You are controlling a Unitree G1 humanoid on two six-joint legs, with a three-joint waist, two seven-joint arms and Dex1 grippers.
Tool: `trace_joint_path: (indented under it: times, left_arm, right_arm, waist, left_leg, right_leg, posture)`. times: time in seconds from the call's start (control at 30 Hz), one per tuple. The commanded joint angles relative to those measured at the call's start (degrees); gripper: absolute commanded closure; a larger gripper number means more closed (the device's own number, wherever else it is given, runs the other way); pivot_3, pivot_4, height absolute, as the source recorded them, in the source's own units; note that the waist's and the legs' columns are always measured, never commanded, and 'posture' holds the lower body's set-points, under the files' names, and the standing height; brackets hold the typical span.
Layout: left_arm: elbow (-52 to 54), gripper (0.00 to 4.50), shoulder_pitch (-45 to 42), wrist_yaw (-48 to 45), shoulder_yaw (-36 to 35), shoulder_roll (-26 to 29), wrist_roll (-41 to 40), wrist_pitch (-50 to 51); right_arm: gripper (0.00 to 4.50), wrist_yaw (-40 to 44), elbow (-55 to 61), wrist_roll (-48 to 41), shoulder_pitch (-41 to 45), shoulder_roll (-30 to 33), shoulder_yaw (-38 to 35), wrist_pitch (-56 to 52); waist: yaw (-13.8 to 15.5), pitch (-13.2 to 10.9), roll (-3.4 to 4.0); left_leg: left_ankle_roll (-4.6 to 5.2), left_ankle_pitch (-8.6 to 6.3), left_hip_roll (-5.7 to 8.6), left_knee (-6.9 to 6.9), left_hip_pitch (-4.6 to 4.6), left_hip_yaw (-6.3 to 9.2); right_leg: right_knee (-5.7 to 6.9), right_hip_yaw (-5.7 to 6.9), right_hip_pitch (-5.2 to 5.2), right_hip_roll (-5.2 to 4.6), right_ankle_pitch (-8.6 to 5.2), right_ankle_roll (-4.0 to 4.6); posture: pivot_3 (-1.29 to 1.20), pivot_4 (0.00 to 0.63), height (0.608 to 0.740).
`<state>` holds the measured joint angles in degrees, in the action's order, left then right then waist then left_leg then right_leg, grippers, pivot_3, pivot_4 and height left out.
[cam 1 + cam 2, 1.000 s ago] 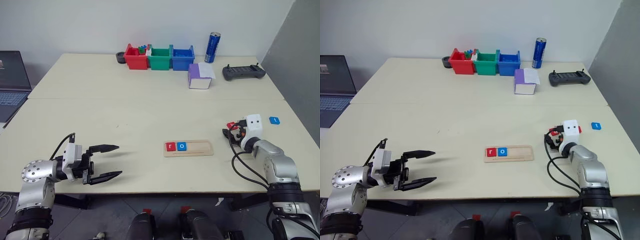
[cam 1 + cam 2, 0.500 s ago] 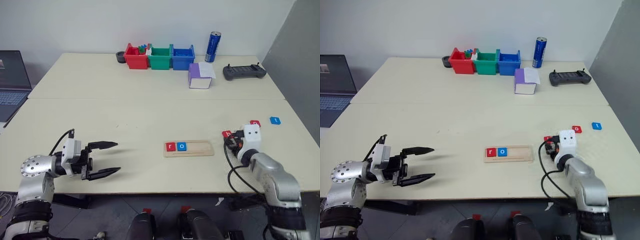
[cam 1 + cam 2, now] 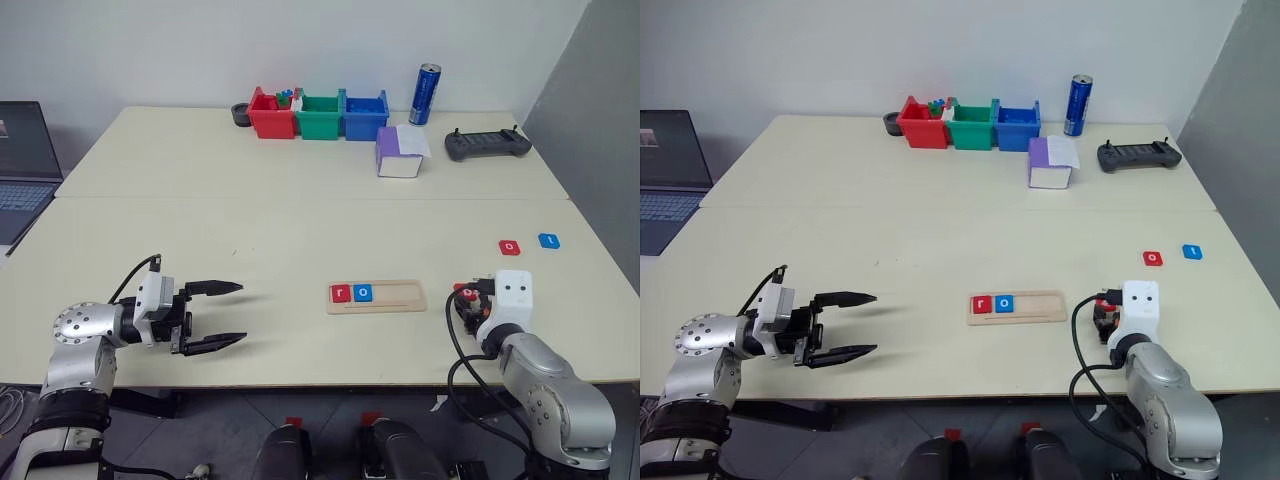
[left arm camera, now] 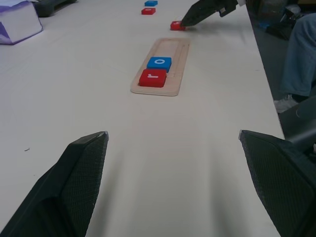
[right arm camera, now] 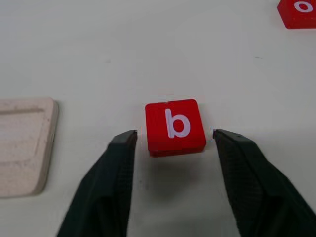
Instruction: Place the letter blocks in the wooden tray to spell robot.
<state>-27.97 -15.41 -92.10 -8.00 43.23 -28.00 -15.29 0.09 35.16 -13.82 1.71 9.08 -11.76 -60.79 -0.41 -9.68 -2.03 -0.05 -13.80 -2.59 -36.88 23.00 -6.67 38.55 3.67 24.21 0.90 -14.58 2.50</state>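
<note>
The b block (image 5: 175, 125) lies flat on the counter (image 3: 250, 230) at 3 o'clock of the tray (image 3: 378, 297). My right claw (image 5: 173, 140) straddles it, released. I judge it light and rigid: pinch opposite edges. Left claw (image 3: 215, 317) released, idle.

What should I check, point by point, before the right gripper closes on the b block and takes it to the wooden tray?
1. The red b block lies between the right gripper's fingers: ok; one finger stands on each side.
2. Fingers not yet touching the block: ok; a small gap shows on both sides.
3. Letter side up: ok; the white b faces up.
4. Third slot of the wooden tray free: ok; only the red r block and the blue o block sit in it, at its left end.
5. Left gripper away from the tray: ok; open, well to the tray's left.
6. Remaining tiles reachable: cannot tell; the red o block and the blue t block lie farther off.
</note>
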Motion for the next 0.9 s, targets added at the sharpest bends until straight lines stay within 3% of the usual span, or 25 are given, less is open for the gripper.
trace_joint_path:
  times: [0.03, 0.07, 0.2, 0.33, 0.4, 0.57, 0.7, 0.9]
  left_arm:
    - [0.6, 0.0, -0.5, -0.4, -0.1, 1.1, -0.7, -0.6]
    - [0.9, 0.0, -0.4, -0.4, -0.2, 1.1, -0.7, -0.5]
    - [1.4, 0.0, -0.6, -0.4, -0.8, 0.7, -0.6, -0.3]
    - [2.2, 0.0, 0.2, 0.5, -1.2, 0.0, -0.2, -0.1]
    - [2.4, 0.0, 0.5, 0.8, -1.3, -0.2, -0.2, -0.2]
    - [2.6, 0.0, 0.8, 1.1, -2.2, 0.1, -0.3, -0.2]
    - [5.1, 0.0, 2.9, 1.5, -3.3, 0.8, -0.9, 0.6]
    - [8.4, 0.0, 5.8, 2.5, -4.8, 1.5, -1.2, 1.6]
  right_arm:
    - [0.59, 3.6, 1.6, -2.3, 0.9, 3.9, -3.8, -2.2]
    - [0.16, 6.4, 1.2, -3.8, 1.1, 6.6, -5.1, -3.1]
    - [0.07, 21.6, -3.6, -8.1, 1.2, 22.3, -6.6, 0.0]
    - [0.07, 51.4, -17.6, -9.7, 3.4, 39.4, -2.2, 21.1]
    - [0.07, 63.2, -26.6, -8.6, 7.3, 44.4, 2.2, 29.5]
    - [0.07, 81.7, -51.1, 0.7, 22.3, 46.9, 15.7, 49.9]
    - [0.07, 84.5, -67.4, 8.3, 32.2, 43.8, 22.1, 62.5]
    - [0.07, 85.5, -82.3, 13.7, 40.1, 38.9, 25.6, 72.1]
  waist:
    - [0.0, 0.0, 0.01]
    - [0.0, 0.0, 0.01]
    - [0.1, 0.0, 0.01]
    - [-0.1, 0.0, 0.02]
    - [-0.2, 0.0, -0.01]
    - [-0.2, -0.1, -0.09]
    - [-0.1, -0.2, -0.05]
    - [0.0, -0.2, -0.01]
  left_leg:
    - [0.0, 0.0, 0.0, 0.0, 0.01, 0.0]
    - [0.0, 0.0, 0.02, 0.0, 0.02, -0.01]
    - [0.02, -0.01, 0.06, -0.02, 0.01, 0.0]
    - [0.03, -0.01, 0.04, 0.04, -0.01, 0.03]
    - [0.03, -0.01, 0.01, 0.05, -0.06, 0.07]
    - [0.03, -0.01, -0.06, 0.04, -0.03, 0.12]
    - [0.02, -0.01, -0.02, 0.03, 0.03, 0.04]
    - [0.0, 0.0, -0.01, -0.02, 0.02, -0.01]
  right_leg:
    - [-0.01, 0.0, 0.0, 0.0, 0.0, 0.0]
    - [-0.02, -0.01, 0.0, -0.02, 0.0, 0.0]
    - [-0.08, 0.0, -0.04, -0.05, 0.0, -0.01]
    - [-0.12, 0.05, -0.03, 0.01, -0.01, 0.0]
    - [-0.15, 0.09, -0.06, 0.07, -0.01, -0.01]
    - [-0.2, 0.14, -0.08, 0.15, -0.01, 0.0]
    - [-0.23, 0.08, -0.05, 0.08, -0.01, 0.0]
    - [-0.2, 0.04, -0.06, 0.04, 0.0, 0.01]
  posture:
    - [0.0, 0.15, 0.74]
    - [0.0, 0.15, 0.74]
    - [0.0, 0.15, 0.74]
    - [0.0, 0.15, 0.74]
    - [0.0, 0.15, 0.74]
    - [0.0, 0.15, 0.74]
    - [0.0, 0.15, 0.74]
    - [0.0, 0.15, 0.74]
